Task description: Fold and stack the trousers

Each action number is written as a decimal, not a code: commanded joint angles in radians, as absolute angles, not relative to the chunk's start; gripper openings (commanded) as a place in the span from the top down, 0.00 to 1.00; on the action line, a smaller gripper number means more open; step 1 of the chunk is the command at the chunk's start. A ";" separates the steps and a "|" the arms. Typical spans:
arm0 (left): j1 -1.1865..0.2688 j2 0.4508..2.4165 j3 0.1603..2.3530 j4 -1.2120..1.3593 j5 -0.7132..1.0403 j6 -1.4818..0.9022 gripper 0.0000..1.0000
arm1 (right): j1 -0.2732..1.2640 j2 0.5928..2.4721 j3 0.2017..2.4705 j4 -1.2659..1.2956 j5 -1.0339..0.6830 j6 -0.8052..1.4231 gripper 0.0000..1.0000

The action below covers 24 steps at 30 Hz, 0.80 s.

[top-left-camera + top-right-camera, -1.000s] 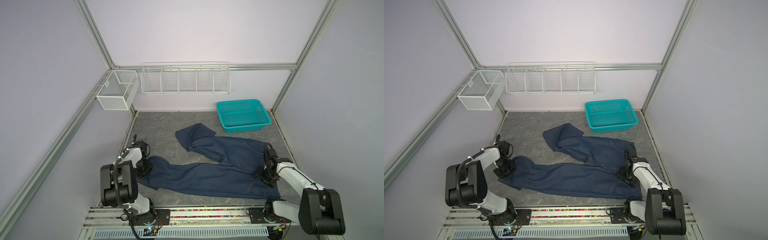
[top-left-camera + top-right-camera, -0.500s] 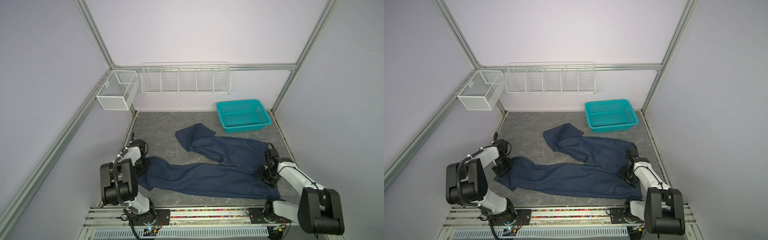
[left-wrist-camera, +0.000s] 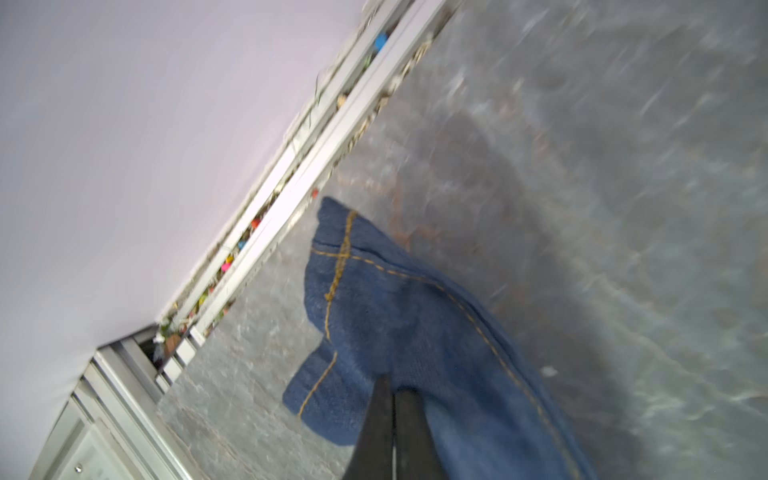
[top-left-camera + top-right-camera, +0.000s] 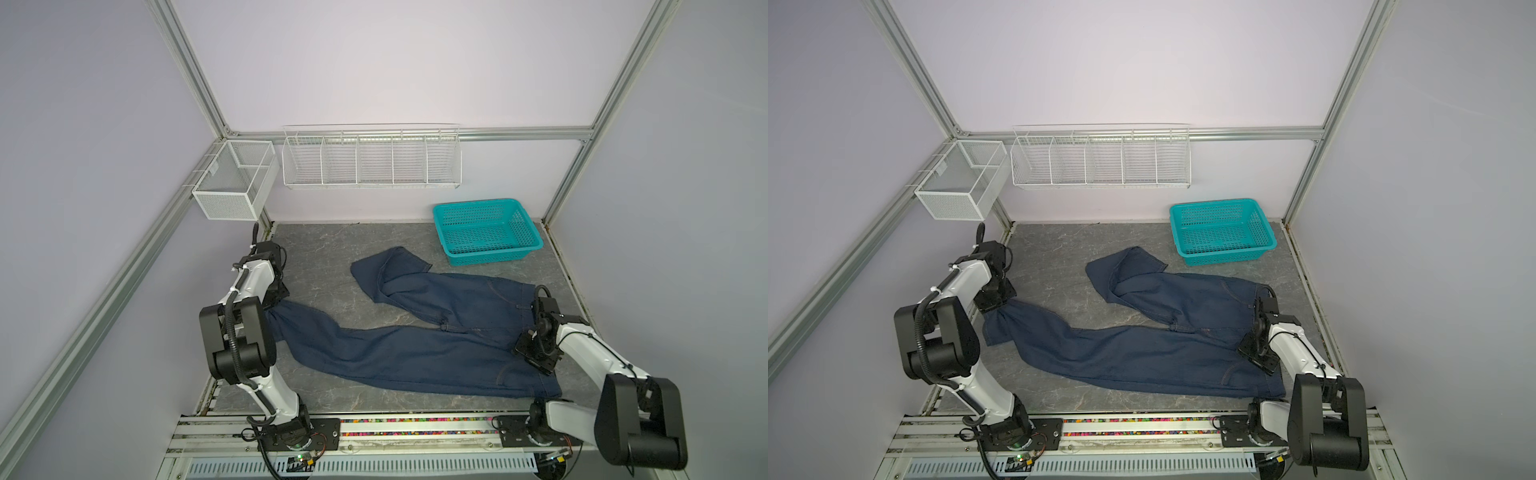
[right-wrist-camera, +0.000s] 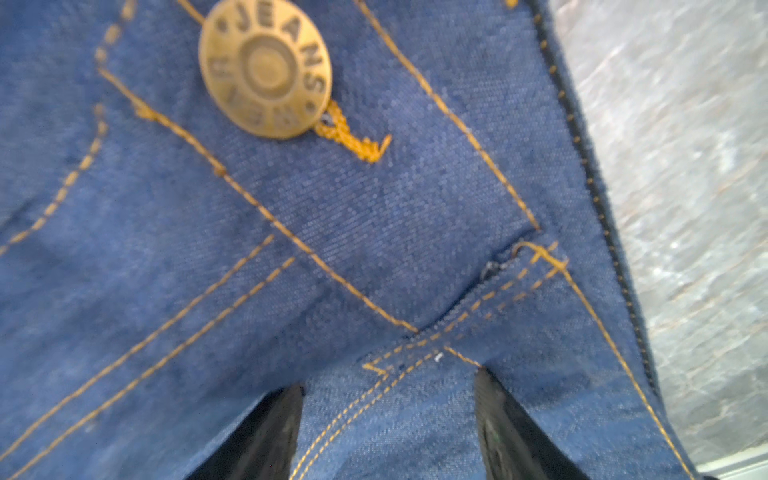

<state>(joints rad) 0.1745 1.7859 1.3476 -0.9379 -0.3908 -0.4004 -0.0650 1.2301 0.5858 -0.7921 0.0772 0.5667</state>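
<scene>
The trousers [image 4: 415,353] [image 4: 1142,353] lie spread across the grey table, waist at the right, one leg running left and the other folded toward the back. My left gripper [image 4: 276,301] [image 4: 1000,305] [image 3: 392,380] is shut on the hem of the left-running leg [image 3: 374,299], and the cloth bunches at its tips. My right gripper [image 4: 524,349] [image 4: 1256,353] [image 5: 388,378] is open and sits low on the waistband [image 5: 374,228]. Its two fingers stand wide apart on the denim, below the brass button [image 5: 266,68].
A teal basket [image 4: 490,257] [image 4: 1225,253] stands at the back right of the table. White wire racks [image 4: 370,158] hang on the back wall and a mesh box on the left wall. The left wall rail [image 3: 316,149] runs close to the held hem.
My left gripper has closed on the leg hem and drawn it into a bunch. The right gripper has stayed on the waistband almost unmoved.
</scene>
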 commanded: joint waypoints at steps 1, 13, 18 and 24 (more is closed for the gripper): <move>0.173 1.844 1.441 -0.986 -0.489 -0.318 1.00 | -0.076 1.236 0.596 -0.806 0.092 0.550 0.32; 0.130 1.993 1.604 -1.020 -0.541 -0.226 0.89 | -0.086 1.224 0.605 -0.821 0.099 0.549 0.32; 0.099 1.986 1.590 -1.031 -0.513 -0.205 0.65 | -0.087 1.218 0.630 -0.838 0.097 0.535 0.31; 0.100 1.884 1.521 -1.073 -0.499 -0.265 0.51 | -0.086 1.163 0.704 -0.796 -0.002 0.454 0.29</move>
